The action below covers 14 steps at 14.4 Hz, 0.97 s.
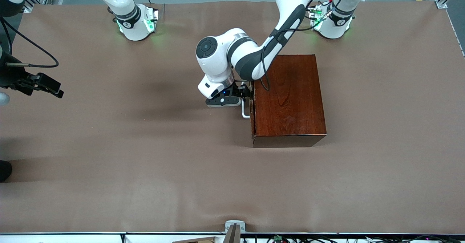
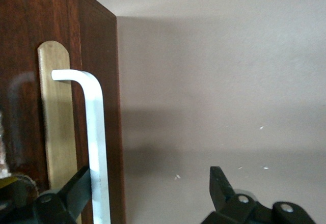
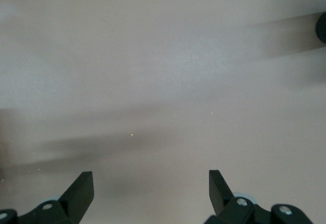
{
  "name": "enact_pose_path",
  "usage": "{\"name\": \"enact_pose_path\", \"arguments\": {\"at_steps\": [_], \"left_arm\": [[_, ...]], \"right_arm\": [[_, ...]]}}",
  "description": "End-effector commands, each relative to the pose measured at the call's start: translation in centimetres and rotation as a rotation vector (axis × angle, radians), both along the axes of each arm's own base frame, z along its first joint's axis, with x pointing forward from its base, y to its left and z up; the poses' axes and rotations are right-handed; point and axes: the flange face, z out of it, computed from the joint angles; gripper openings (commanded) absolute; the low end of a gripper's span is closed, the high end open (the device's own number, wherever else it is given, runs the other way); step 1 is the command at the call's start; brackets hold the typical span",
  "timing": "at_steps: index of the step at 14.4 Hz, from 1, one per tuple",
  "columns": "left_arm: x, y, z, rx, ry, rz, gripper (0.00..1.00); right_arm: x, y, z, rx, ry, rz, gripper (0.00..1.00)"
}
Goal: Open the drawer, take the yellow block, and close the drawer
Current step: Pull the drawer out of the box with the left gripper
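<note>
The glossy mahogany box (image 1: 288, 97) stands mid-table near the left arm's base. Its drawer (image 2: 25, 81) is closed, with the dark front facing the right arm's end. The white U-shaped handle (image 1: 245, 112) also shows in the left wrist view (image 2: 97, 147), mounted on a brass strip (image 2: 56, 117). My left gripper (image 1: 244, 92) is open at the handle (image 2: 150, 175). One finger (image 2: 76, 188) sits between the bar and the drawer front, the other stands wide of the bar. My right gripper (image 1: 54, 89) is open and empty (image 3: 150, 180), waiting over bare table at the right arm's end. The yellow block is hidden.
The brown table cover (image 1: 145, 156) stretches wide around the box. A black cable (image 1: 32, 47) loops near the right gripper. A small metal mount (image 1: 234, 228) sits at the table edge nearest the front camera.
</note>
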Motion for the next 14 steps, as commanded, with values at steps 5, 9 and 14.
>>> {"name": "enact_pose_path", "arguments": {"at_steps": [5,9,14], "left_arm": [[0.2,-1.8,0.2,-0.133,0.001,0.065,1.0],[0.2,-2.4,-0.5,-0.185,0.021,0.092,1.0],[0.3,-3.2,0.4,-0.289,0.032,0.125,1.0]], "right_arm": [[0.1,-0.1,0.2,0.006,-0.007,-0.013,1.0],[0.1,-0.2,0.2,0.006,-0.007,-0.016,1.0],[0.1,-0.1,0.2,0.006,-0.007,-0.015,1.0]]}}
